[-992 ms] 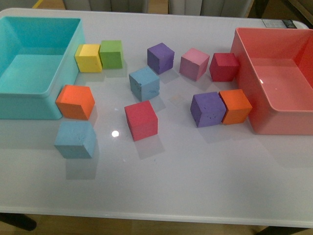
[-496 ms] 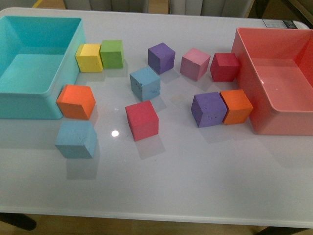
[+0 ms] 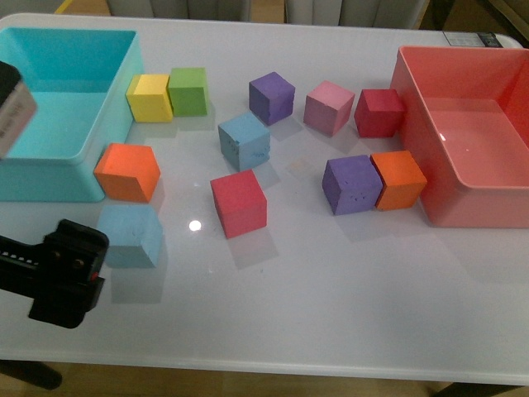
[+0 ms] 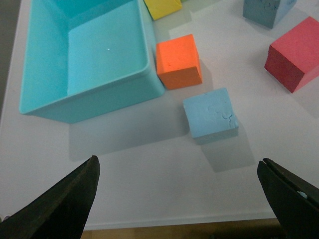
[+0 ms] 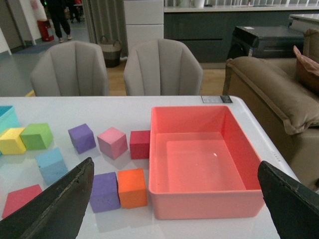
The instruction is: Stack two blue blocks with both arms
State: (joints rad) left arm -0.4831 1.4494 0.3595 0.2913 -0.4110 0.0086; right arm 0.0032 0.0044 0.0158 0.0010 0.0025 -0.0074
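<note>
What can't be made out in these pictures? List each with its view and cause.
Front view: left arm covers the near blue block's lower corner; pink bin cut by the right edge.
Left wrist view: far blue block cut by the picture edge.
Right wrist view: near blue block out of frame.

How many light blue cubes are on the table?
2. The near blue block lies front left, by the left orange cube; the far blue block lies mid-table, behind the near red cube. None looks hidden.

The bench [image 3: 331, 281] is brightly and evenly lit from above. A small glare spot [image 3: 195, 225] is seen, and soft shadows are cast toward its near edge.
</note>
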